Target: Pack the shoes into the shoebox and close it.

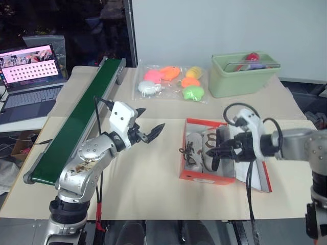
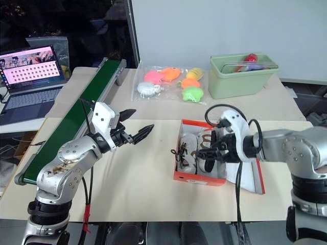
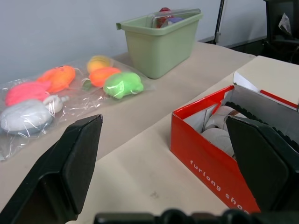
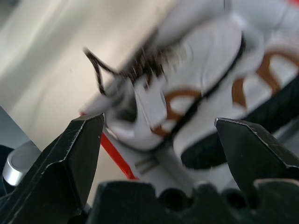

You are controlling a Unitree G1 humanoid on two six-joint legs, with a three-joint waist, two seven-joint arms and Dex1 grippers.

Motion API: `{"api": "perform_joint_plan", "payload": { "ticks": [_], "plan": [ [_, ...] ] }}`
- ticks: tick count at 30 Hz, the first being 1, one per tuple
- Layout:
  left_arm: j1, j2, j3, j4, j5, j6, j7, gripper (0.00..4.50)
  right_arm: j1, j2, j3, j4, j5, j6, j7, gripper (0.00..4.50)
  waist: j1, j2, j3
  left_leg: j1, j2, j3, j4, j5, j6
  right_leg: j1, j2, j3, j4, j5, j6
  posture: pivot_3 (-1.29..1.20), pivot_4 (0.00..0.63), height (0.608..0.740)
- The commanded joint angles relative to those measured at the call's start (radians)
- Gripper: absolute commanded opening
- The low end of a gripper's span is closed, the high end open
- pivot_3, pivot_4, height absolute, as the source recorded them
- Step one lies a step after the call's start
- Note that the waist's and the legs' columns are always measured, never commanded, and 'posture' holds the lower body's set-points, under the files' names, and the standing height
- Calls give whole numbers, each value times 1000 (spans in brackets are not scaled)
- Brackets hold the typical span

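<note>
Two shoes [image 2: 196,148] in one shoebox [image 2: 199,176]; one green tub [image 1: 244,75]; one laptop [image 1: 30,76]; roughly six bagged toys [image 1: 171,81]

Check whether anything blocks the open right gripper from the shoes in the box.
Nothing visible does. The right gripper hangs open just above the shoes, which lie inside the shoebox; only open air shows between fingers and shoes.
</note>
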State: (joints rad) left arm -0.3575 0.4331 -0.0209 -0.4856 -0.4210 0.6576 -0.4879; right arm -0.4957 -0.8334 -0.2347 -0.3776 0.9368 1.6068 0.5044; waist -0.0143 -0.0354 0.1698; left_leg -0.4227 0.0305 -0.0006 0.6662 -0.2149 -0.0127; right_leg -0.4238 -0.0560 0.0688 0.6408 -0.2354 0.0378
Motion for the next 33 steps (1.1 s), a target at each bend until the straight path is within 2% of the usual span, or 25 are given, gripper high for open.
{"api": "perform_joint_plan", "payload": {
  "ticks": [1,5,9,12,15,16,19,22,25,29,33],
  "plan": [
    [26,57,9,-62,-91,16,-119,4500,117,-5,-259,-86,119,-2,82,4467,4,0,0,-1,0,0,0,0,0,0,0,0,0,0,0,0,150,729],
    [58,140,-8,-55,-130,20,-236,4500,288,-9,-470,-124,243,-46,195,3377,2,0,0,2,0,0,1,0,0,2,0,0,1,0,0,0,150,729],
    [67,173,-29,-41,-132,5,-288,4500,500,-20,-586,-196,311,-122,332,2085,2,1,0,4,1,0,1,0,0,4,1,0,1,-1,2,0,150,729],
    [61,178,-50,-32,-121,-6,-312,4500,713,-78,-553,-280,208,-209,416,1028,2,1,0,4,0,0,1,0,0,4,1,0,1,-3,4,0,150,729],
    [47,175,-67,-24,-118,-13,-333,4500,962,-165,-392,-303,-60,-406,429,37,2,0,-1,5,0,1,1,0,0,5,0,0,1,-5,8,0,150,729],
    [42,174,-70,-21,-116,-15,-337,4500,999,-178,-366,-297,-104,-454,436,37,1,0,-1,5,1,1,1,0,0,5,1,0,1,-6,9,0,150,729],
    [26,175,-90,-9,-98,-27,-347,4500,1062,-206,-184,-249,-298,-582,348,37,-6,0,-1,7,1,3,1,0,0,5,0,3,0,-7,9,0,150,729],
    [26,167,-97,-3,-93,-31,-344,4500,1037,-172,-86,-203,-377,-621,279,37,-4,0,-1,8,1,3,1,0,0,6,1,3,1,-7,9,0,150,729],
    [32,157,-108,-5,-86,-31,-337,4500,899,-60,-16,-119,-420,-589,138,37,-7,-1,-1,8,1,3,2,0,0,6,1,3,1,-7,8,0,150,729],
    [35,153,-109,-14,-90,-23,-334,4500,760,88,11,-16,-480,-569,-20,37,-4,0,-1,7,1,3,2,0,0,6,1,4,1,-7,8,0,150,729],
    [31,157,-107,-13,-89,-22,-334,4500,672,230,-11,81,-556,-601,-184,37,-13,-14,-9,9,2,2,2,0,0,7,1,3,1,-7,8,0,150,729]
  ]
}}
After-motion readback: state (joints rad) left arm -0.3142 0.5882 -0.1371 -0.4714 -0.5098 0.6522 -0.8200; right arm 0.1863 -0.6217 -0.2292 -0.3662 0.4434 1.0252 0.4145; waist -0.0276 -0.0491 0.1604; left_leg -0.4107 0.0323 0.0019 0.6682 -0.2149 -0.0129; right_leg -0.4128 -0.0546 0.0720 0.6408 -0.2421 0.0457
